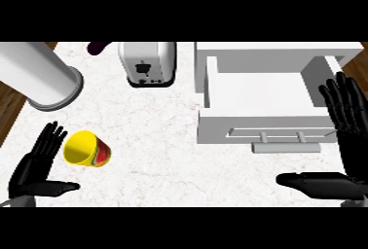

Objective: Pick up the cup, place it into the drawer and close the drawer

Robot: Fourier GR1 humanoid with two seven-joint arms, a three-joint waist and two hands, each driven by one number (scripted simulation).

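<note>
A yellow cup [87, 149] with red and green bands stands upright on the marble counter [165, 146], at the lower left, its mouth facing up. My left hand [37, 168] stands open just left of it, fingers straight, thumb out, not touching it. The white drawer [262, 104] is pulled open at the right, its inside bare, its handle [286, 146] toward me. My right hand [345, 141] is open at the drawer's right front corner, fingers straight up along the drawer's right side, thumb pointing left below the handle.
A silver toaster [147, 63] stands at the back centre. A large grey cylinder [39, 75] stands at the back left. A dark purple object [99, 46] peeks in at the top edge. Wooden floor [10, 104] shows past the counter's left edge.
</note>
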